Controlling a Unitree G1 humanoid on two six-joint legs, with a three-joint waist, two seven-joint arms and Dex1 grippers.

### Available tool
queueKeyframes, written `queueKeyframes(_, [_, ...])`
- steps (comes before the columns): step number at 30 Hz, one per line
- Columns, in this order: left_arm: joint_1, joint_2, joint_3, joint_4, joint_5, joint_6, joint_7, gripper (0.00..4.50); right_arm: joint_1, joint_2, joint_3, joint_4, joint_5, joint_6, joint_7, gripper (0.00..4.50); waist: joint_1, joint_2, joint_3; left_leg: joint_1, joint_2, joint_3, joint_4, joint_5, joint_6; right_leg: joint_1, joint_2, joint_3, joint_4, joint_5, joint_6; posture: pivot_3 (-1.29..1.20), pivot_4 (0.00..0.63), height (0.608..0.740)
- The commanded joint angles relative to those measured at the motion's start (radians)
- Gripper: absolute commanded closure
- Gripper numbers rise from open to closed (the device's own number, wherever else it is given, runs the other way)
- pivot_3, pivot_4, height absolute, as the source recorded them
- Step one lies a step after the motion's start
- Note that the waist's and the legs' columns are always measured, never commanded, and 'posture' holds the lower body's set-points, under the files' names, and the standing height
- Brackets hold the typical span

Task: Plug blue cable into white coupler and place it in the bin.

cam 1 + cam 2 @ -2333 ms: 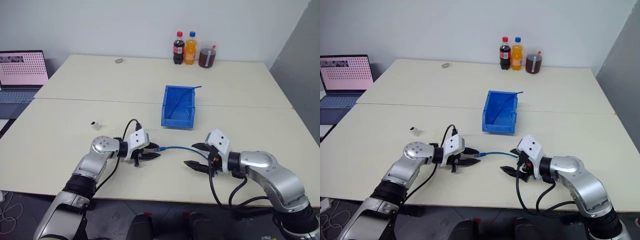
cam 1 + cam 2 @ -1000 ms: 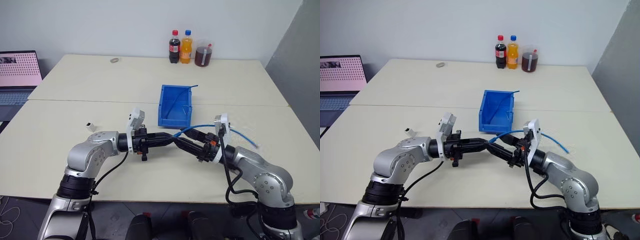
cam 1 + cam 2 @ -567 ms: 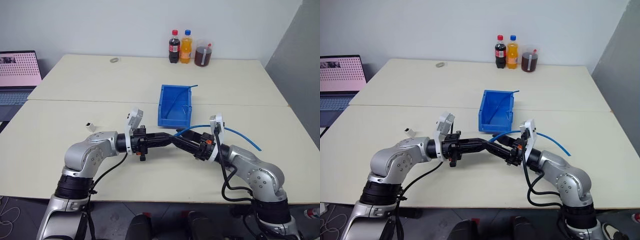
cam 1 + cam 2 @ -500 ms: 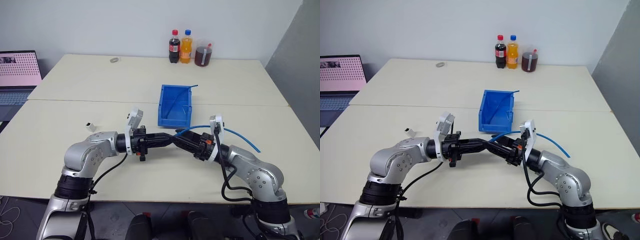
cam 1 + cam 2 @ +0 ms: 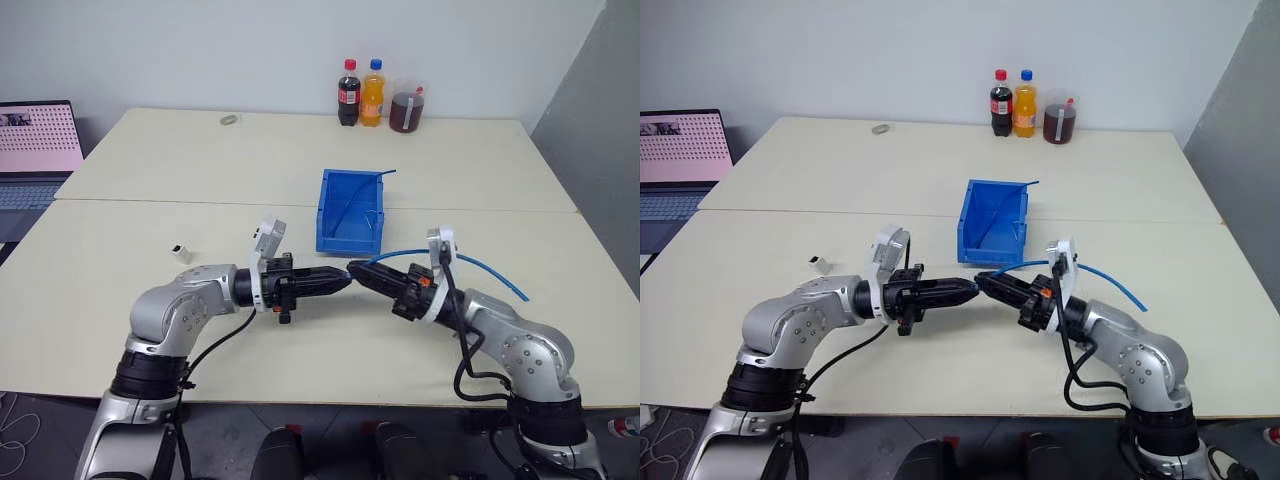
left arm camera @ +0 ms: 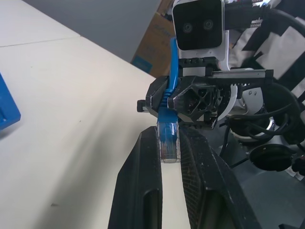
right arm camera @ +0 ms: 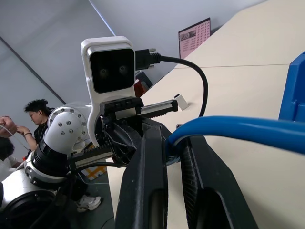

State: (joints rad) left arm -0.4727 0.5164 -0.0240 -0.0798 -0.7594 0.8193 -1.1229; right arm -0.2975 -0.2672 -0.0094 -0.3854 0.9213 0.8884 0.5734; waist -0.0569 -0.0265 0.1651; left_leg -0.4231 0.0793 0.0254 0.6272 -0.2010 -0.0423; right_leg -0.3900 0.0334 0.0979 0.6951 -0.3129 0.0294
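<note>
Left eye view, near to far. Both arms reach toward each other above the near edge of the table [image 5: 120,290], fingertips almost meeting over its middle. Left gripper [image 5: 343,279] points level toward the right one, its two black fingers closed together on the clear plug end of the blue cable [image 6: 167,125]; the left wrist view shows the plug pinched between the fingertips with the cable rising straight away from them. Right gripper [image 5: 355,272] faces it, fingers drawn in around the same cable just behind the plug; the right wrist view shows the blue cable running out between the two fingers, pressed close on both sides. From the right gripper the cable arcs up over that wrist and trails off to the robot's right, its free end [image 5: 523,296] hanging past the forearm above the table.

White coupler [image 5: 181,251] sits alone on the table to the robot's left, well apart from both grippers.

Bin [image 5: 352,242] stands just beyond the grippers, mid-table, open top; a thin darker blue wire [image 5: 352,200] leans inside it, poking over the far rim.

Far edge: cola bottle [image 5: 348,93], orange bottle [image 5: 373,93], cup of dark drink [image 5: 405,111]. Small ring-like object [image 5: 230,120] far left. Laptop [image 5: 38,145] at the left edge, screen lit.
</note>
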Motion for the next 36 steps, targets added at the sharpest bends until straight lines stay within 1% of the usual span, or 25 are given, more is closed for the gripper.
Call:
queueKeyframes(1, [-0.036,-0.021,0.061,0.023,-0.014,-0.045,0.023,4.24,-0.011,-0.007,0.044,-0.049,0.046,0.024,0.041,4.40,0.000,0.000,0.000,0.000,0.000,0.000,0.000,0.000,0.000,0.000,0.000,0.000,0.000,0.000,0.000,0.00,0.150,0.740])
queueKeyframes(4, [-0.043,-0.021,0.050,0.046,0.017,-0.062,0.037,4.24,-0.014,-0.012,0.049,-0.047,0.042,0.023,0.044,4.40,0.000,0.000,0.000,0.000,0.000,0.000,0.000,0.000,0.000,0.000,0.000,0.000,0.000,0.000,0.000,0.00,0.150,0.740])
queueKeyframes(5, [-0.040,-0.016,0.036,0.048,0.047,-0.093,0.037,4.24,-0.015,-0.014,0.050,-0.046,0.039,0.022,0.045,4.40,0.000,0.000,0.000,0.000,0.000,0.000,0.000,0.000,0.000,0.000,0.000,0.000,0.000,0.000,0.000,0.00,0.150,0.740])
queueKeyframes(7, [-0.033,-0.022,0.038,0.052,0.070,-0.117,0.064,3.54,-0.017,-0.017,0.053,-0.044,0.032,0.017,0.044,4.40,0.000,0.000,0.000,0.000,0.000,0.000,0.000,0.000,0.000,0.000,0.000,0.000,-0.001,0.000,0.000,0.00,0.150,0.740])
queueKeyframes(8, [-0.027,-0.018,0.033,0.055,0.088,-0.138,0.066,3.41,-0.017,-0.019,0.054,-0.044,0.030,0.015,0.044,4.40,0.000,0.000,0.000,0.000,0.000,0.000,0.000,0.000,0.000,0.000,0.000,0.000,-0.001,0.000,0.000,0.00,0.150,0.740])
queueKeyframes(12, [0.000,-0.013,0.040,0.051,0.108,-0.171,0.072,2.60,-0.016,-0.024,0.056,-0.039,0.019,0.004,0.043,4.41,0.000,0.000,0.000,-0.001,0.000,0.000,-0.001,0.000,0.000,0.000,0.000,0.000,-0.002,0.000,0.000,0.00,0.150,0.740])
queueKeyframes(13, [0.013,-0.010,0.044,0.038,0.111,-0.178,0.077,2.46,-0.016,-0.025,0.057,-0.037,0.015,0.001,0.043,4.42,0.000,0.000,0.000,-0.001,0.000,0.000,-0.001,0.000,0.000,0.000,0.000,0.000,-0.002,0.000,0.000,0.00,0.150,0.740])
queueKeyframes(17, [0.069,0.024,0.049,-0.030,0.112,-0.188,0.078,1.64,-0.017,-0.031,0.061,-0.028,0.001,-0.013,0.046,4.42,-0.002,0.000,0.001,-0.002,0.001,0.000,-0.002,0.000,0.000,-0.001,0.000,0.000,-0.004,0.000,0.000,0.00,0.150,0.740])
queueKeyframes(18, [0.087,0.039,0.055,-0.052,0.107,-0.185,0.076,1.46,-0.018,-0.033,0.062,-0.025,-0.003,-0.017,0.047,4.42,-0.001,0.000,0.001,-0.002,0.001,0.000,-0.002,0.000,0.000,-0.001,0.000,0.000,-0.004,0.000,0.000,0.00,0.150,0.740])
queueKeyframes(19, [0.106,0.055,0.065,-0.076,0.099,-0.178,0.077,1.18,-0.019,-0.035,0.063,-0.022,-0.007,-0.021,0.049,4.42,0.000,0.000,0.001,-0.002,0.001,0.000,-0.002,0.000,0.000,-0.001,0.000,0.000,-0.004,0.000,0.000,0.00,0.150,0.740])
queueKeyframes(25, [0.222,0.145,0.122,-0.171,0.070,-0.148,0.075,0.05,-0.028,-0.036,0.060,-0.003,-0.023,-0.040,0.056,4.42,-0.002,0.000,0.002,-0.003,0.001,0.000,-0.003,0.000,0.000,-0.001,-0.001,0.000,-0.006,0.000,0.000,0.00,0.150,0.740])
queueKeyframes(30, [0.305,0.167,0.169,-0.217,0.051,-0.135,0.104,0.00,-0.037,-0.035,0.056,0.014,-0.036,-0.057,0.058,4.43,0.000,-0.001,0.002,-0.003,0.001,0.000,-0.003,0.000,0.000,-0.001,-0.002,-0.001,-0.007,0.000,0.000,0.00,0.150,0.740])
queueKeyframes(35, [0.347,0.147,0.181,-0.247,0.065,-0.149,0.166,0.00,-0.044,-0.039,0.056,0.023,-0.043,-0.069,0.057,4.43,0.000,-0.001,0.003,-0.003,0.001,0.000,-0.003,0.000,0.000,-0.001,-0.002,-0.001,-0.008,0.000,0.000,0.00,0.150,0.740])
queueKeyframes(36, [0.363,0.130,0.179,-0.256,0.080,-0.159,0.203,0.00,-0.043,-0.041,0.055,0.024,-0.046,-0.072,0.057,4.43,0.000,-0.001,0.003,-0.003,0.001,0.000,-0.003,0.000,0.000,-0.001,-0.002,-0.001,-0.008,0.000,0.000,0.00,0.150,0.740])
